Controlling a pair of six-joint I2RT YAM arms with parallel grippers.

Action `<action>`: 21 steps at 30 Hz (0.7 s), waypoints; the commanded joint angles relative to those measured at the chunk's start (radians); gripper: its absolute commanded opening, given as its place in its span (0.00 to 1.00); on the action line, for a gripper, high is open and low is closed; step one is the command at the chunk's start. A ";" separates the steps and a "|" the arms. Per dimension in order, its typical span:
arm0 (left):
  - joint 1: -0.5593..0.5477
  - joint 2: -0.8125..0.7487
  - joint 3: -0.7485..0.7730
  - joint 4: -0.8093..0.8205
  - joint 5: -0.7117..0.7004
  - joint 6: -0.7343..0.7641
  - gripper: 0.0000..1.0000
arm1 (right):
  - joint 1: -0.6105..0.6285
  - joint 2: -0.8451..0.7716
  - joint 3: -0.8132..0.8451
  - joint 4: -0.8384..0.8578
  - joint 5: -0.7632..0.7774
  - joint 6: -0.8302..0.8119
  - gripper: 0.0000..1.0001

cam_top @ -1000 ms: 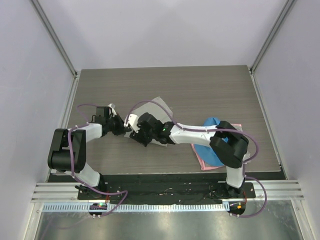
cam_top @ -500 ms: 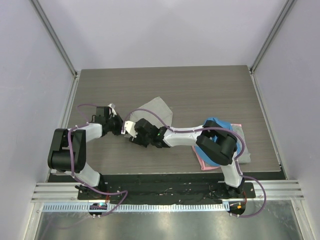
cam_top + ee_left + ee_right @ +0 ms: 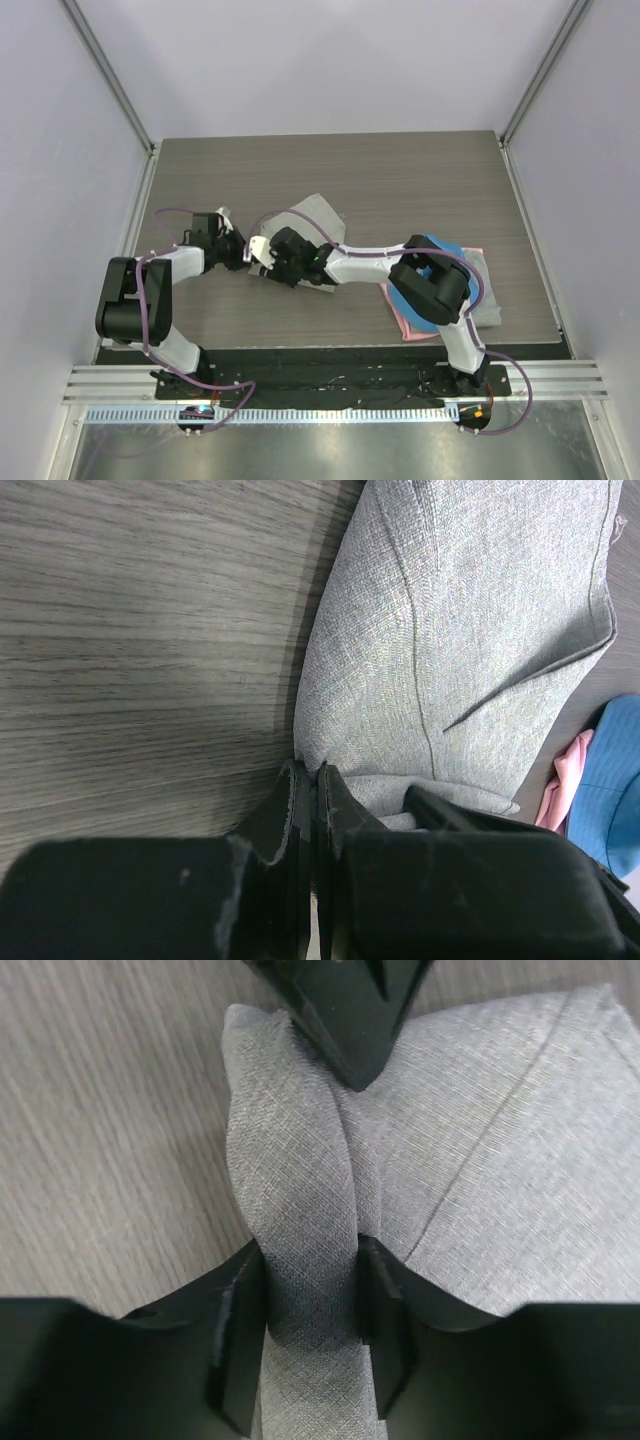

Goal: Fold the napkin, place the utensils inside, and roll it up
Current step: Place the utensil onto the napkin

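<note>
The light grey napkin [image 3: 320, 214] lies folded at the table's middle left, its near-left edge rolled into a thick fold. My left gripper [image 3: 241, 252] is shut on the napkin's left corner, which shows in the left wrist view [image 3: 308, 768]. My right gripper [image 3: 264, 256] is closing around the rolled fold [image 3: 305, 1190] right beside it; its own view [image 3: 310, 1265] shows the jaws pressing the roll from both sides, with the left gripper's dark fingertips [image 3: 350, 1010] just ahead. The spoon is hidden.
A blue plate [image 3: 428, 246] lies on a pink cloth [image 3: 408, 322] at the near right, under the right arm; both also show at the edge of the left wrist view [image 3: 612, 780]. Bare wood table [image 3: 400, 170] surrounds the napkin.
My right gripper has come down at the napkin's edge beside the left gripper. The left arm has held still.
</note>
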 commanded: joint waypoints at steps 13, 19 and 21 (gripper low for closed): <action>0.015 -0.145 -0.016 -0.036 -0.159 -0.017 0.66 | -0.165 0.141 0.195 -0.453 -0.656 0.179 0.24; 0.015 -0.225 -0.123 0.048 -0.057 -0.035 0.66 | -0.200 0.172 0.264 -0.504 -0.794 0.216 0.23; 0.015 -0.220 -0.149 0.088 -0.025 -0.060 0.64 | -0.211 0.195 0.291 -0.515 -0.826 0.221 0.23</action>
